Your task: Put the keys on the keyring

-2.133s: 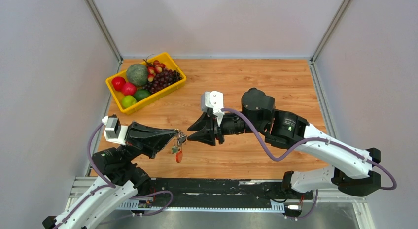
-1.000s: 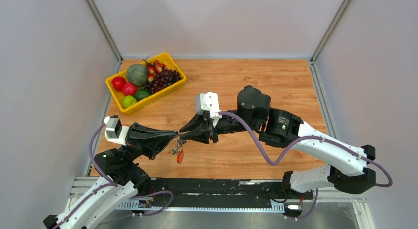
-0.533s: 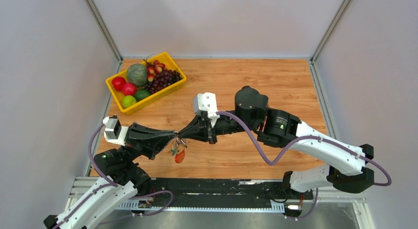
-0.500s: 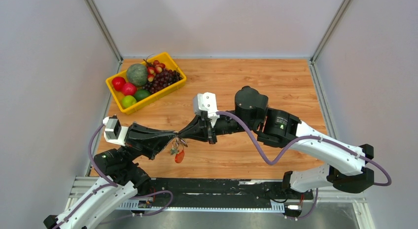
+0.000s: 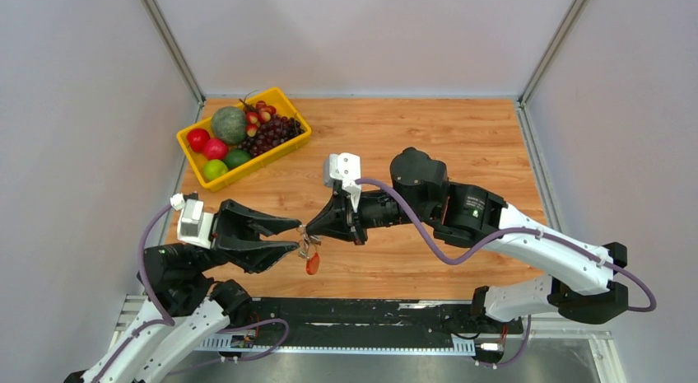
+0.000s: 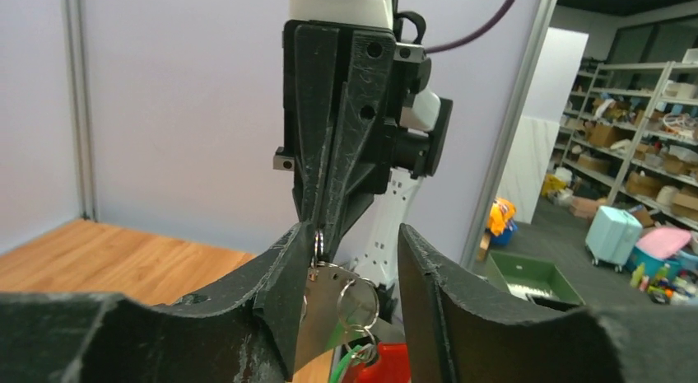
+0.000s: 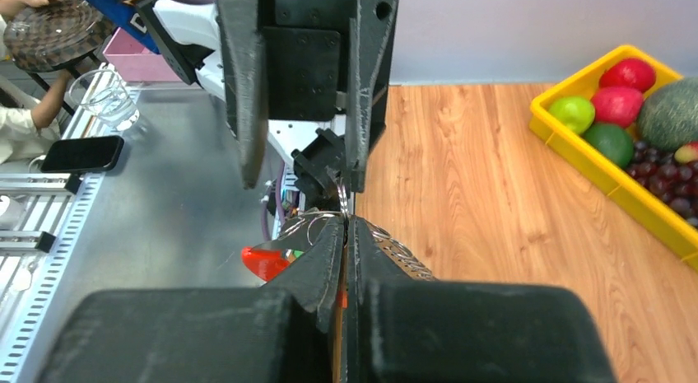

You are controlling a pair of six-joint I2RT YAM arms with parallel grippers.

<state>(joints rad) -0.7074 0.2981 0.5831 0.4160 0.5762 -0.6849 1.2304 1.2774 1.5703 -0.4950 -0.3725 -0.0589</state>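
1. Right gripper (image 5: 311,231): jaws together, pinched on a wire loop of the keyring (image 5: 310,249). The bunch hangs in the air under the tip, between the two arms, over the near part of the table (image 5: 461,136).
2. Left gripper (image 5: 286,237): jaws apart, nothing held. In the left wrist view the grey plate (image 6: 323,317) lies against the inner face of one of its fingers (image 6: 280,309); it looks like contact, but I'm not sure.
3. Key: can't pick one out apart from the bunch, as it's too small to tell. Can't tell if it is on the ring yet.
4. Risk, drop: the only hold is one narrow pinch on thin round wire. If the wire slips between the tips, the whole bunch falls to the table.
5. Risk, snag: if the left finger moves while the plate rests on it, it could drag or twist the bunch out of the right pinch.
6. Risk, wrong regrasp: the red tag (image 5: 313,264) dangles free and may swing. A closing left gripper could catch the tag or the plate instead of the ring.
7. Risk, collision: the grippers sit tip to tip, so a small misaim knocks fingers together.
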